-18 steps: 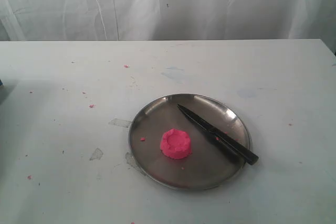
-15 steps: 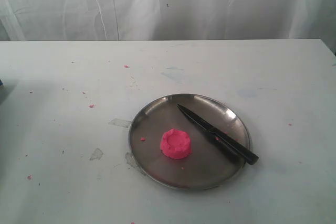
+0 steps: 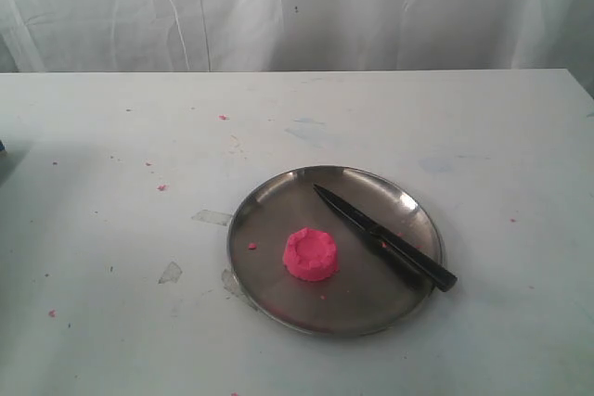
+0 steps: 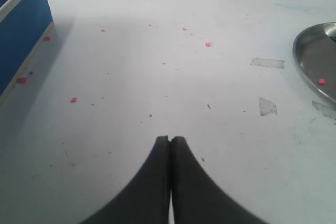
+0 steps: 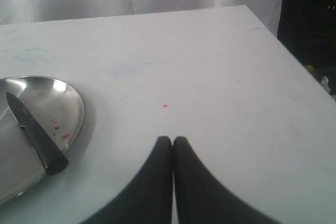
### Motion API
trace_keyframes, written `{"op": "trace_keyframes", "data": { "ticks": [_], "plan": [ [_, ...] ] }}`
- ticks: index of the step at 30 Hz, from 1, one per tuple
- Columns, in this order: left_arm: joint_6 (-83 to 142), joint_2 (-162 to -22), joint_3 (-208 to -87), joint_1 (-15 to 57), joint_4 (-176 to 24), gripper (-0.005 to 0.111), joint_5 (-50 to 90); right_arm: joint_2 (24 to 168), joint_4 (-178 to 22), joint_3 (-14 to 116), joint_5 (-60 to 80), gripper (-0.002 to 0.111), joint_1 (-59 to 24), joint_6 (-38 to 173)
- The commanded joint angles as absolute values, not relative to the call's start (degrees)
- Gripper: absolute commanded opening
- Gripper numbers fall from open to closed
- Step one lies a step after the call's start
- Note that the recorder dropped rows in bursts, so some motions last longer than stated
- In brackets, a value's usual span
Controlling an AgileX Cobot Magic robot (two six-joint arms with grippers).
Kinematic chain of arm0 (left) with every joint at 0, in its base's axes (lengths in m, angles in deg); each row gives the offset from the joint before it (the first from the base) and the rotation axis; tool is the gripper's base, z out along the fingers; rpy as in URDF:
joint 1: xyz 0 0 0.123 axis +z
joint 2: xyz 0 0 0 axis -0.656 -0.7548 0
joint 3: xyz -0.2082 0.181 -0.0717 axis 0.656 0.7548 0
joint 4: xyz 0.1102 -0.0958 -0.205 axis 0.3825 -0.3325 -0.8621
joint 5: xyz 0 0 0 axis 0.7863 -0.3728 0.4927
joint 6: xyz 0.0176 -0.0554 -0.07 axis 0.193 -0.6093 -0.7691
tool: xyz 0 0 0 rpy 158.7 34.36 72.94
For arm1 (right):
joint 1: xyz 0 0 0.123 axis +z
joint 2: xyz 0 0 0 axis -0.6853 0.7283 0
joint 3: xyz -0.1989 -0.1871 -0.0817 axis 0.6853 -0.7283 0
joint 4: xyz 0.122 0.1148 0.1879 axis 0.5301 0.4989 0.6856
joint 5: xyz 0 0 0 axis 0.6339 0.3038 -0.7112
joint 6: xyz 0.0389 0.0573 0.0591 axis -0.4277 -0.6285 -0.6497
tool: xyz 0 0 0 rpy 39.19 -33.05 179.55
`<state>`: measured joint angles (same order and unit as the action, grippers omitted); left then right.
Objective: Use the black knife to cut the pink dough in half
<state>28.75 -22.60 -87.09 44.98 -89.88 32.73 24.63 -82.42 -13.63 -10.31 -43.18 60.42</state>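
The pink dough, one round puck with a dented top, sits in the middle of a steel plate. The black knife lies slanted on the plate's right side, its handle end over the rim; in the right wrist view the knife and plate show too. Neither arm appears in the exterior view. My left gripper is shut and empty over bare table, apart from the plate's edge. My right gripper is shut and empty, on the handle side of the plate.
Tiny pink crumbs dot the white table. Torn tape patches lie left of the plate. A blue box stands near my left gripper. The table's edge and a dark drop lie beyond my right gripper. A white curtain hangs behind.
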Motion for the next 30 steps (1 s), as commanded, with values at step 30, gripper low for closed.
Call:
{"op": "trace_keyframes", "data": {
  "ticks": [30],
  "plan": [
    [28.9, -22.4, -86.9, 45.0, -90.6, 0.000, 30.6, 30.2, -95.0, 3.6, 48.5, 0.000, -43.3, 31.0]
  ]
}}
